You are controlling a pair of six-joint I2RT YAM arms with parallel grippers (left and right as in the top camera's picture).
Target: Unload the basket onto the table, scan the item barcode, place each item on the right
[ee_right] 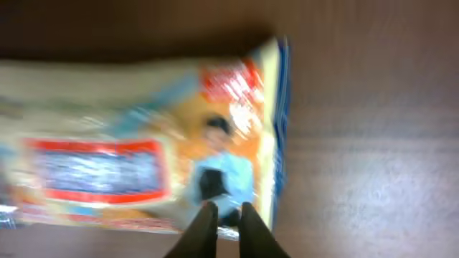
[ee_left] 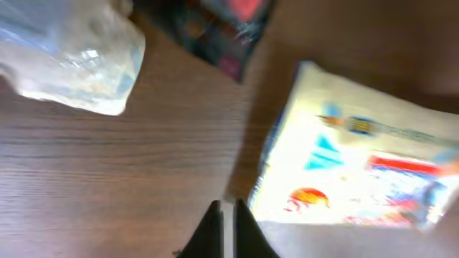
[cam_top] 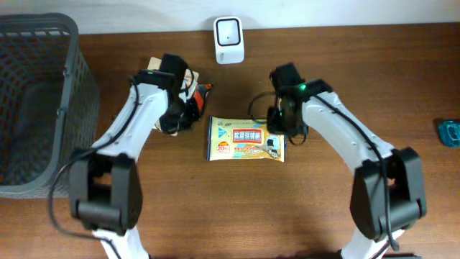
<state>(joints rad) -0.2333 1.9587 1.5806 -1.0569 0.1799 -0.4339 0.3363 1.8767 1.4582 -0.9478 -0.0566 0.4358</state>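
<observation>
The item, a yellow and white packet (cam_top: 246, 139) with red and blue print, lies flat on the wooden table between both arms. The white barcode scanner (cam_top: 228, 39) stands at the table's back edge. My left gripper (cam_top: 188, 116) hovers just left of the packet (ee_left: 358, 172); in the left wrist view its gripper (ee_left: 229, 209) has the jaws parted by a thin slit with nothing between them. My right gripper (cam_top: 282, 131) is over the packet's right end (ee_right: 143, 150); in its own view the gripper (ee_right: 224, 210) has the jaws narrowly apart above the packet's edge. No barcode shows.
A grey mesh basket (cam_top: 43, 108) fills the left side. Behind the left gripper lie a clear plastic bag (ee_left: 72, 57) and a dark red-printed packet (ee_left: 222, 29). A teal object (cam_top: 450, 132) sits at the right edge.
</observation>
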